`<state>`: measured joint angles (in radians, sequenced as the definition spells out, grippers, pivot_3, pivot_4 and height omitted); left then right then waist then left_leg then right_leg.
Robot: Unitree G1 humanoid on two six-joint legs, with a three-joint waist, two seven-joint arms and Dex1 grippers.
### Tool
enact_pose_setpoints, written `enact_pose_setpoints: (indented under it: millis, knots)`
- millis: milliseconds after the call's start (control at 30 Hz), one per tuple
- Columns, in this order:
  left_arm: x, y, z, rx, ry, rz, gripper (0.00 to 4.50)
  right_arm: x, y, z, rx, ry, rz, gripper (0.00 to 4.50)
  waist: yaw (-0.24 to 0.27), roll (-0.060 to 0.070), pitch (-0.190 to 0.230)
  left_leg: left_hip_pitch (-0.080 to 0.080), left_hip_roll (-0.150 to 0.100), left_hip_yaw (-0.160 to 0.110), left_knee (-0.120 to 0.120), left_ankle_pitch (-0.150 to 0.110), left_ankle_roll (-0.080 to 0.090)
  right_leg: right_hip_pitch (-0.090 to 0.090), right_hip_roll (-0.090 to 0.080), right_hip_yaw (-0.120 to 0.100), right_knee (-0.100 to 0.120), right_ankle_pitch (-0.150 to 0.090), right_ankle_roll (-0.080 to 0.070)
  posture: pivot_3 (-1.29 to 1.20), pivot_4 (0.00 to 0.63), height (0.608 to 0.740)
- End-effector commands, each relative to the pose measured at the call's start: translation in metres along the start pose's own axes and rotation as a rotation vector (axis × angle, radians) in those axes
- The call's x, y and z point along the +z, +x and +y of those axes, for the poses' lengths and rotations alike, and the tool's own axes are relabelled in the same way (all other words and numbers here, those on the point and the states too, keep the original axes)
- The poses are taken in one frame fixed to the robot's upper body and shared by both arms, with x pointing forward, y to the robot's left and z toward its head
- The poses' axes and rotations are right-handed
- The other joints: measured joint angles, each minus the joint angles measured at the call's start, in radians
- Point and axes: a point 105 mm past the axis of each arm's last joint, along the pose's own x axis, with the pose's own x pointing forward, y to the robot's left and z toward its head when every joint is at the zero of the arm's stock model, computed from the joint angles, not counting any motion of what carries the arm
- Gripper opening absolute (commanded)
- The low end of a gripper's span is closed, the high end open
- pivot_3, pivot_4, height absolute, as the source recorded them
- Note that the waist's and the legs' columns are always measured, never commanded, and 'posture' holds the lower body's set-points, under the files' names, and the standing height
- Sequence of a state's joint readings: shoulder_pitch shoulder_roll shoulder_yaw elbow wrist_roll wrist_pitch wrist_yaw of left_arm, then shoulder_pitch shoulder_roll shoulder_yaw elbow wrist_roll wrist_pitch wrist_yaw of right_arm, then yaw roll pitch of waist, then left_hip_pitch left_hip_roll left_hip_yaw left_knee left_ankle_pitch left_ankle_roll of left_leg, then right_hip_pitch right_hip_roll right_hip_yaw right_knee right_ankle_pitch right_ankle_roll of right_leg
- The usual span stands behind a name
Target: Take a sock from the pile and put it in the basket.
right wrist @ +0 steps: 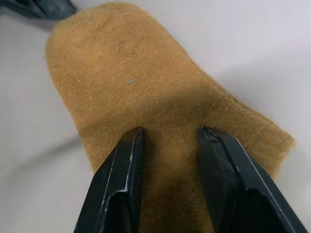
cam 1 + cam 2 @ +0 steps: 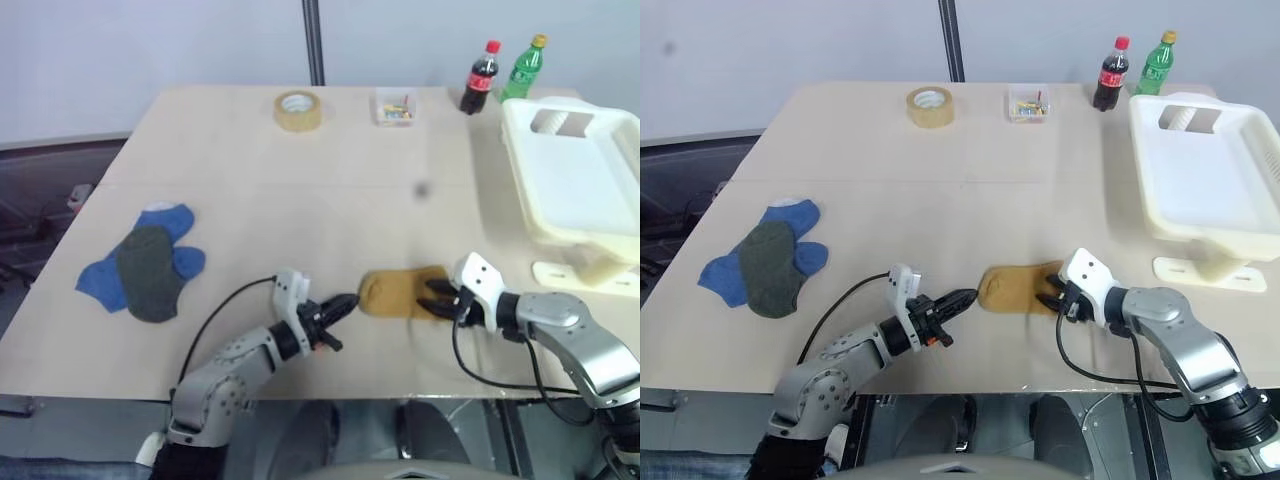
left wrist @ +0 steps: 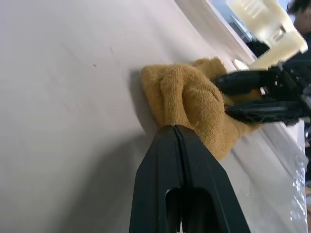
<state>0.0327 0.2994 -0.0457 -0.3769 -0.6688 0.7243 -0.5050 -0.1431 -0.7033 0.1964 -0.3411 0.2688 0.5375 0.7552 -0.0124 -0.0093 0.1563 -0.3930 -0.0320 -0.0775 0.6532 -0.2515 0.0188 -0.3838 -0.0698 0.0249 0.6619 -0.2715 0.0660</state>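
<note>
A mustard-yellow sock (image 2: 400,292) lies flat on the wooden table (image 2: 300,190), low and just right of centre in the head views. It sits well apart from the pile (image 2: 145,265) of blue and dark grey socks at the left edge of the frame.

The right gripper (image 2: 438,298) rests on the sock's right end. In the right wrist view its two black fingers (image 1: 119,179) stand parted with the cloth between them, pressed down but not yet pinched. The left gripper (image 2: 340,308) points at the sock's rounded left end. In the left wrist view its fingers (image 3: 182,179) look pressed together, tip just touching the cloth and holding nothing.

This looks like a hand-over step: the sock is set down midway for the right arm to take. The next move likely calls for the right fingers to close on the cloth, lift, then swing up and right.

The cream-white basket (image 2: 610,150) waits at the upper right of the frame, empty.

Both forearms reach inward from the bottom corners, low over the table, grippers facing each other.
</note>
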Motion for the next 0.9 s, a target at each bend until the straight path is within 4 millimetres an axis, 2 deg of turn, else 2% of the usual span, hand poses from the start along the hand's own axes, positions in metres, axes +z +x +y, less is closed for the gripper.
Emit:
enact_pose_setpoints:
  millis: [33,67,133,267,433,600,733,833,900]
  knots:
    - [0.019,-0.005,0.005,0.019,0.059,-0.061,2.15,-0.018,0.002,0.003,0.001,0.027,0.073,1.91,0.0,0.0,0.0,0.001,0.0,0.0,0.0,0.0,0.0,0.001,0.0,0.0,0.0,0.0,0.0,0.0,0.15,0.738]
    - [0.024,-0.006,0.008,0.036,0.07,-0.072,2.75,-0.019,0.002,0.004,0.005,0.024,0.076,1.91,0.001,0.0,0.0,0.001,0.0,0.0,0.0,0.0,0.0,0.001,0.0,0.0,0.0,0.0,0.0,0.0,0.15,0.738]
    - [0.031,-0.004,0.012,0.037,0.049,-0.078,3.54,-0.019,0.004,0.005,0.005,0.028,0.077,1.91,0.001,0.0,0.0,0.002,0.0,-0.001,0.0,0.0,0.0,0.003,0.0,-0.001,-0.001,0.0,0.0,0.0,0.15,0.738]
    - [0.026,0.006,0.02,0.029,0.019,-0.02,3.54,-0.018,0.007,0.007,0.011,0.032,0.072,1.91,0.0,-0.001,0.0,0.005,0.0,-0.001,0.0,0.0,0.0,0.006,0.0,-0.002,-0.001,0.0,0.0,0.0,0.15,0.738]
    - [0.001,0.013,0.008,-0.092,0.019,0.202,3.54,-0.018,0.009,0.009,0.013,0.031,0.072,1.91,-0.001,-0.002,-0.001,0.007,0.0,-0.001,-0.001,0.0,0.0,0.007,0.0,-0.002,-0.001,0.0,0.0,0.0,0.15,0.738]
    - [-0.005,0.026,0.009,-0.113,0.007,0.282,3.54,-0.016,0.012,0.01,0.014,0.031,0.076,1.91,0.0,-0.004,-0.005,0.009,0.0,-0.001,-0.001,0.0,0.0,0.008,0.0,-0.001,-0.001,0.0,0.0,0.0,0.15,0.738]
    - [-0.009,0.036,0.002,-0.154,-0.059,0.285,3.54,-0.015,0.015,0.012,0.014,0.037,0.069,1.91,0.0,-0.006,-0.008,0.009,0.0,-0.001,-0.001,0.0,0.0,0.008,0.0,-0.001,-0.001,0.0,0.0,0.0,0.15,0.738]
    - [-0.027,0.045,-0.015,-0.258,-0.125,0.363,3.54,-0.01,0.018,0.014,0.011,0.034,0.065,1.91,0.001,-0.007,-0.011,0.01,0.0,-0.001,-0.001,0.0,0.0,0.01,0.0,-0.001,-0.001,0.0,0.0,0.0,0.15,0.738]
    - [-0.036,0.046,-0.02,-0.297,-0.122,0.402,3.54,-0.006,0.02,0.015,0.006,0.031,0.056,1.91,0.001,-0.007,-0.011,0.011,0.0,-0.001,-0.001,0.0,0.0,0.011,0.0,-0.001,-0.001,0.0,0.0,0.0,0.15,0.738]
